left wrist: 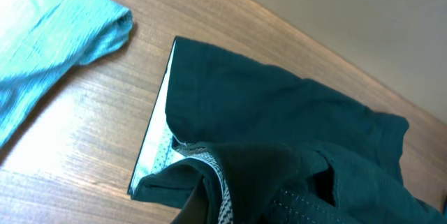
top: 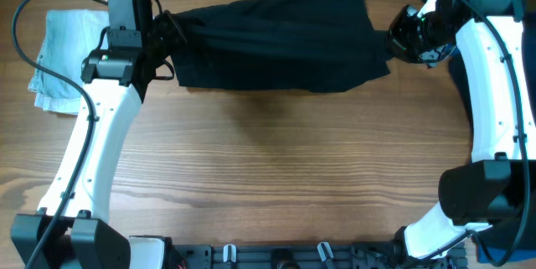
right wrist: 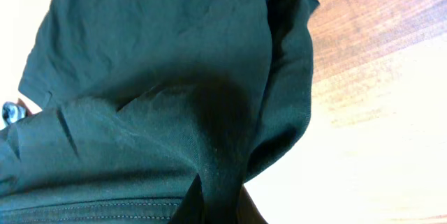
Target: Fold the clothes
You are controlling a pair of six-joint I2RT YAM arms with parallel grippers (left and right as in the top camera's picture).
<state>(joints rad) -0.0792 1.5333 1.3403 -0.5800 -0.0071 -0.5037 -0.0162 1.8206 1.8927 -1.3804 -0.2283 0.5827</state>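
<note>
Extended toward the table's (top: 268, 160) far edge. Clamped with left gripper (top: 165, 34) and right gripper (top: 392, 43) on the black shorts' (top: 276, 43) opposite ends.

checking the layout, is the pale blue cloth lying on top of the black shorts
No, the pale blue cloth lies apart from the black shorts, with a strip of bare table between them.

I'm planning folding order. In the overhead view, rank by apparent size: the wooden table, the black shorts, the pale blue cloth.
1. brown wooden table
2. matte black cloth shorts
3. pale blue folded cloth, partly hidden by the left arm
</note>
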